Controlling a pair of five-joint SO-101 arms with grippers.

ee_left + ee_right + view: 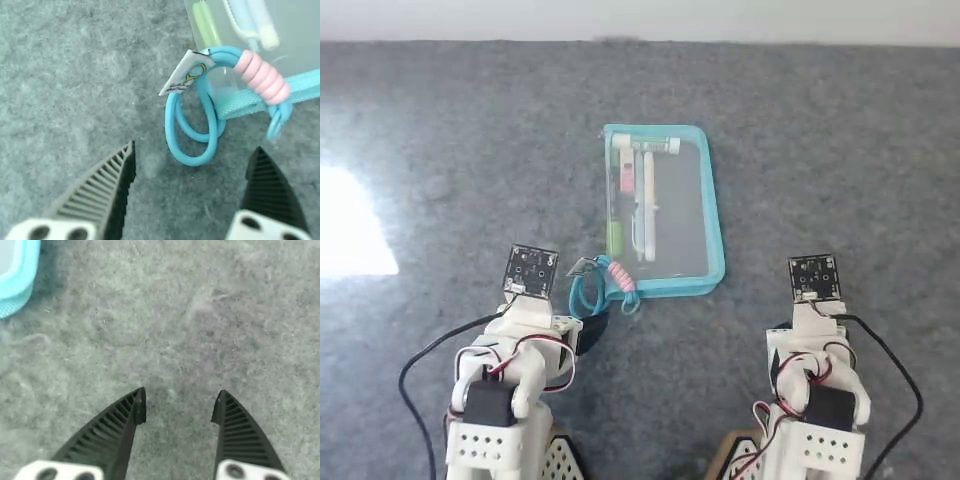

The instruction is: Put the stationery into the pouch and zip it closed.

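The pouch [695, 200] lies flat in the middle of the grey table [440, 130], clear-sided with a teal edge, and the pens [642, 205] show through it, lying inside along its length. At its near corner hangs a blue cord [192, 145], looped on the table, with a stack of pink beads [262, 75] and a small white tag [182, 72]. The left gripper [195, 148] hovers just short of that cord, jaws spread wide and holding nothing. The right gripper [182, 391] is likewise parted and empty, over bare table beside the pouch's other near corner.
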